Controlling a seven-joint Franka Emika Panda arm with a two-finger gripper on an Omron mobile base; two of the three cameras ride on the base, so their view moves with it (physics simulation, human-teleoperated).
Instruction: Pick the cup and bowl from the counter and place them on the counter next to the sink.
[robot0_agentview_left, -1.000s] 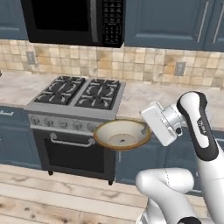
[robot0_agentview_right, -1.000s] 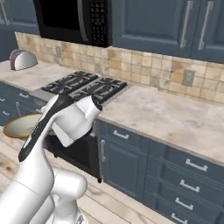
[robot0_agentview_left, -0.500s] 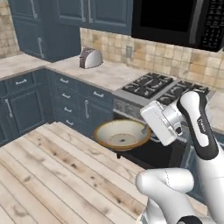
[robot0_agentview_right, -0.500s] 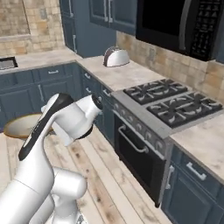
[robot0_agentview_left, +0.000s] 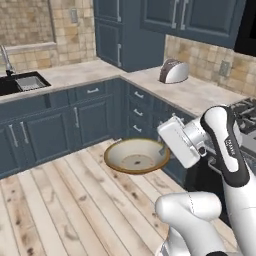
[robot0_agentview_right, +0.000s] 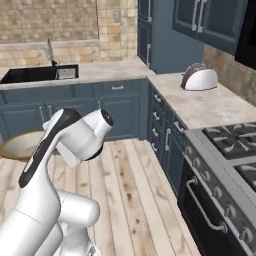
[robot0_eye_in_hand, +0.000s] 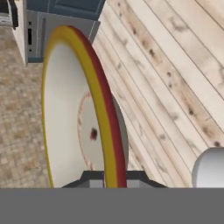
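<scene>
The bowl is shallow, with a cream inside and a yellow and red rim. It hangs level over the wooden floor, held by its right rim in my gripper, which is shut on it. In the hand view the bowl stands edge-on, its rim pinched between the fingertips of the gripper. From the right base view, part of the bowl shows behind the arm. The black sink lies in the beige counter far to the left. The cup is out of view.
A faucet rises behind the sink. A silver toaster sits on the corner counter. The stove is close on the right. Dark blue cabinets line the walls, with wooden floor between them and me.
The whole picture has swung as the base turned left: the stove slid to the right and the sink came into view. The bowl stays held the same way in the gripper.
</scene>
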